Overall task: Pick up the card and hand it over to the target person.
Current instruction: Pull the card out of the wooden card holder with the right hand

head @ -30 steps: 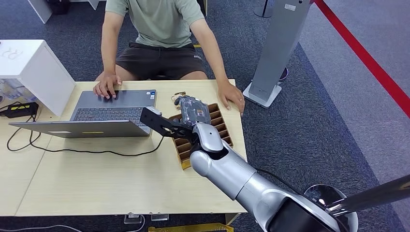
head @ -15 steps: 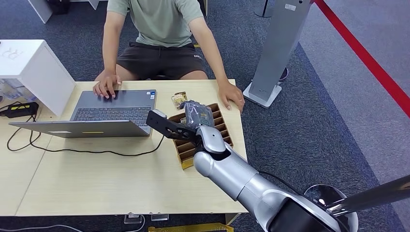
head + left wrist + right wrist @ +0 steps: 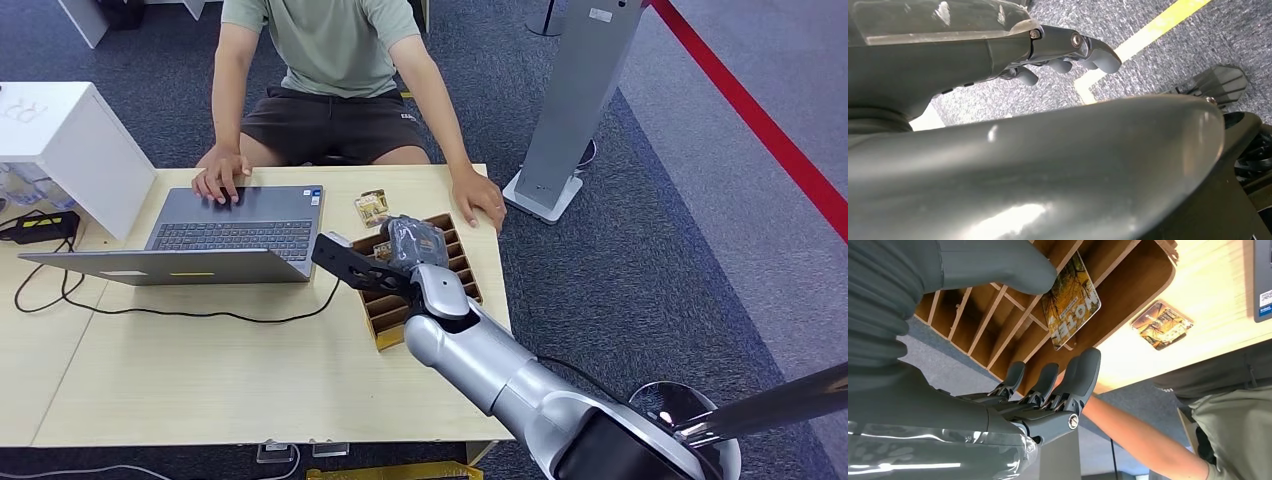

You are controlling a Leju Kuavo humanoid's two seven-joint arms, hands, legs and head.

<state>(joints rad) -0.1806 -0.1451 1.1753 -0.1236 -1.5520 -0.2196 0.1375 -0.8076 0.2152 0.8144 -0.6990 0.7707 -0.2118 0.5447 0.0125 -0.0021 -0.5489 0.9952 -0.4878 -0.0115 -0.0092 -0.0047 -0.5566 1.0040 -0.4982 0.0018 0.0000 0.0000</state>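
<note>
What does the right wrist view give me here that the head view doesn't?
Right wrist view alone: the right hand's fingers are spread and empty above the wooden rack, and a card printed HOTEL stands tilted in a slot near the thumb.

Head view alone: most of the laptop, the person's hand resting on the table beside the rack, and the silver arm over the rack.

Both: the rack, the loose card lying flat on the table beyond it, and the person.

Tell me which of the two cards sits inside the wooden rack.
The card under the right robot hand leans in the wooden rack; the other card lies flat on the table.
</note>
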